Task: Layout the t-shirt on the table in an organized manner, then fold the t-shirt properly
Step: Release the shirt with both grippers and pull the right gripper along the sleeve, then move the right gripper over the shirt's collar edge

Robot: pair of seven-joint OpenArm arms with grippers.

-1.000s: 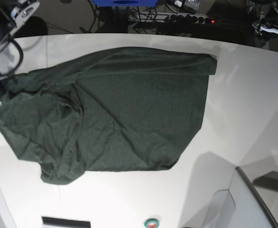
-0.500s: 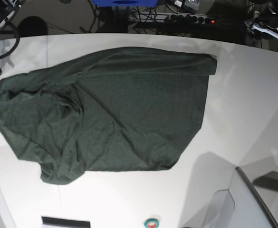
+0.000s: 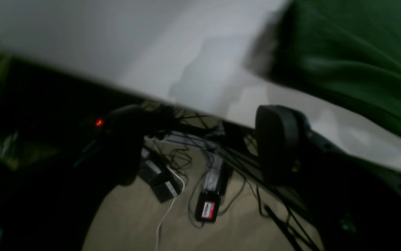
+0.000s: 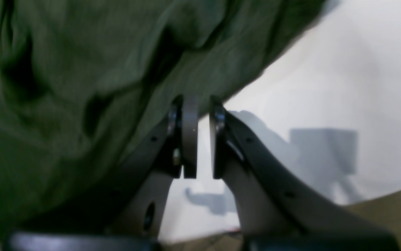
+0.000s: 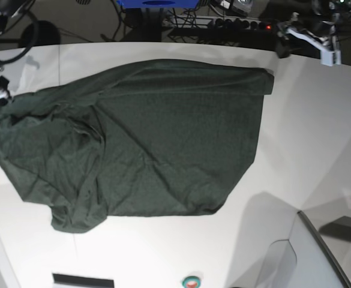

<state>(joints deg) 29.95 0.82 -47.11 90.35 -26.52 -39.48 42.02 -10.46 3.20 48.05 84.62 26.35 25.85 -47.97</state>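
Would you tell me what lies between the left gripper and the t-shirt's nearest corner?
Only bare white table: the base view shows nothing between the left gripper and the t-shirt.

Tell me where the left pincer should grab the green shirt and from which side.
Probably the t-shirt's far corner nearest the left pincer, where the edge is rolled into a thick fold. That corner lies by the table's far edge, with bare tabletop beside it. Come down from the far side with the open pincer, one finger each side of the roll.

T-shirt (image 5: 151, 138) spread across table (image 5: 307, 144), bunched toward its left.
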